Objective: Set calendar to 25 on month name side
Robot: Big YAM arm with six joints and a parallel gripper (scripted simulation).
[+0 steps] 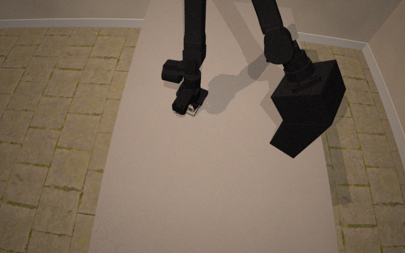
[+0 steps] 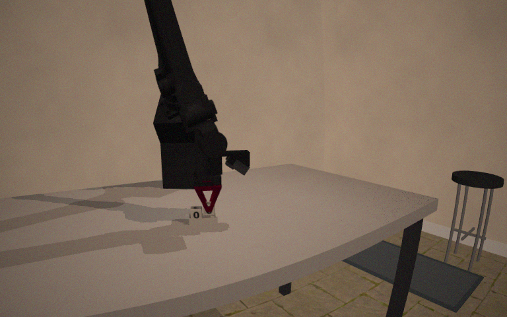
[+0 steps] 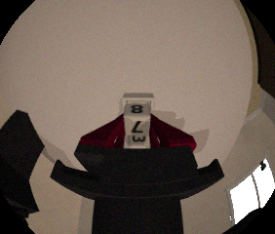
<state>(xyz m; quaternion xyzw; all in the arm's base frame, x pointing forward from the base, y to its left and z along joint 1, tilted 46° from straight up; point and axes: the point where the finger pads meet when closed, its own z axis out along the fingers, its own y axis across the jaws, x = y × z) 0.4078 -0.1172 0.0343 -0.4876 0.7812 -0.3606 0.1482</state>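
My gripper (image 1: 194,108) (image 2: 208,212) (image 3: 137,117) points down with its red fingertips low at the tray. It is shut on a white number cube (image 3: 132,128), mostly hidden by a finger in the exterior view. A second white cube (image 2: 195,214) stands close beside the fingers, its 0 upright. In the wrist view the numerals 8, 7 and 3 show in a column on white faces; which cube bears the 3 is unclear. The white tray (image 2: 214,218) (image 3: 138,95) is under the cubes. The month's name, and whether the held cube touches the tray's floor, cannot be made out.
The tray is on the pale table (image 1: 217,187) (image 2: 288,235). A large black angular body (image 1: 308,103) on a second dark arm hangs at the right in the top view. A stool (image 2: 477,179) and a dark mat (image 2: 417,275) are on the floor beyond the table.
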